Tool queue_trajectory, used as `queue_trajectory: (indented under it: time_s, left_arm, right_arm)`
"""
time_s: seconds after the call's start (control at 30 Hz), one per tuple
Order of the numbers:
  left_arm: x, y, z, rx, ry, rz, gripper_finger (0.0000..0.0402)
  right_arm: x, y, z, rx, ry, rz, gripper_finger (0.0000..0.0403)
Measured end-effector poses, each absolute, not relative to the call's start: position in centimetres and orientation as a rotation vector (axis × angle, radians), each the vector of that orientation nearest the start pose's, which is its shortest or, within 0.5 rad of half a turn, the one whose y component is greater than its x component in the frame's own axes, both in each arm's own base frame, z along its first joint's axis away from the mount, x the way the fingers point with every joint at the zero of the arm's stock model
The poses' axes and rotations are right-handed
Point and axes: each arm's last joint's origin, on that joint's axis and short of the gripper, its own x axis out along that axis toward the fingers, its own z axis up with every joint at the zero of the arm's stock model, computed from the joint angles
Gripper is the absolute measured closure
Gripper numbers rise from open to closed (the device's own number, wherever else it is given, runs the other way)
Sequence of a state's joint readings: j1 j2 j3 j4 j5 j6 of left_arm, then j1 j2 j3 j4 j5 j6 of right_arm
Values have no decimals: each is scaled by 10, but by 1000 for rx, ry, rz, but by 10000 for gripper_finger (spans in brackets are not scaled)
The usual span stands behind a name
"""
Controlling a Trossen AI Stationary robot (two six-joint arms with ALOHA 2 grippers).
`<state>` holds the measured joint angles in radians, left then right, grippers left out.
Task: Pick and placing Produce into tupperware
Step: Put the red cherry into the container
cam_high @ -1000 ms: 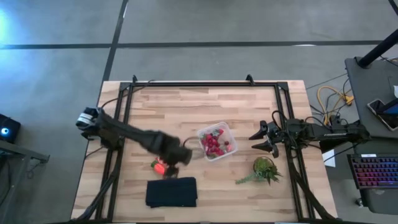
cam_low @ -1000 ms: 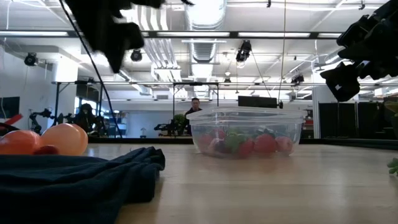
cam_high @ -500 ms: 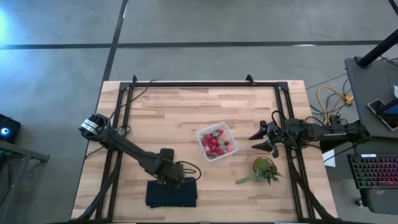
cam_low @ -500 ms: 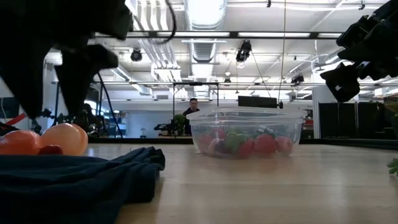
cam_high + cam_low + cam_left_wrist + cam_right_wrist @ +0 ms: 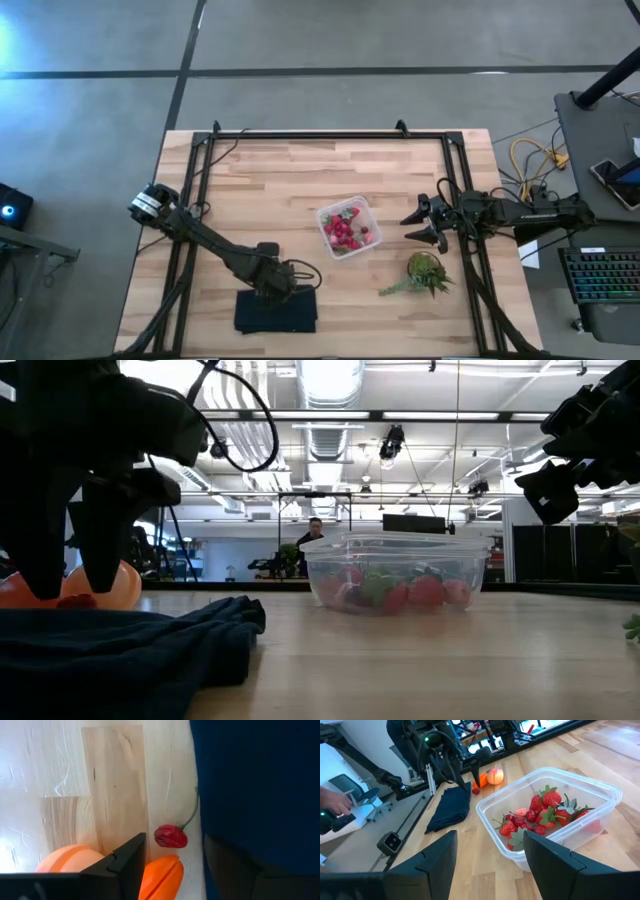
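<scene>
Orange pepper (image 5: 161, 879) sits between your left tool's (image 5: 172, 855) open, empty fingers; close, then carry to the tupperware (image 5: 347, 228); right tool (image 5: 428, 224) waits open.

Open fingers (image 5: 127, 857) straddling orange piece (image 5: 162, 879); small red piece (image 5: 170, 836) w/ stem just beyond, beside dark cloth (image 5: 255, 790).

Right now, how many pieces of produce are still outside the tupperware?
3, all beside the dark cloth, under the left hand: a round peach-coloured piece, an orange piece and a small red cherry. More could be hidden.
</scene>
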<state>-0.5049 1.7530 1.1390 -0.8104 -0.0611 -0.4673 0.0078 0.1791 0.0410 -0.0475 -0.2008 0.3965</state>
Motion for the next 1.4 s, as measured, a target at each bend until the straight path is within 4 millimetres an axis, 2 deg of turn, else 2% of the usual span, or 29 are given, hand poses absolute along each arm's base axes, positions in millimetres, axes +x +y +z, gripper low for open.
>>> queue_trajectory:
  time_s: [0.33, 0.73, 1.07, 1.4]
  left_arm:
    - [272, -148, 162, -14, 1424, -5, 217]
    - [273, -147, 161, 0, 1404, 33, 220]
    - [272, -148, 154, -32, 1382, 5, 291]
    - [273, -148, 153, -43, 1378, -7, 302]
  right_arm:
    - [106, 7, 158, 412, 224, 169, 184]
    - [106, 7, 158, 411, 224, 169, 184]
    - [106, 7, 158, 411, 224, 169, 184]
    - [106, 7, 158, 412, 224, 169, 184]
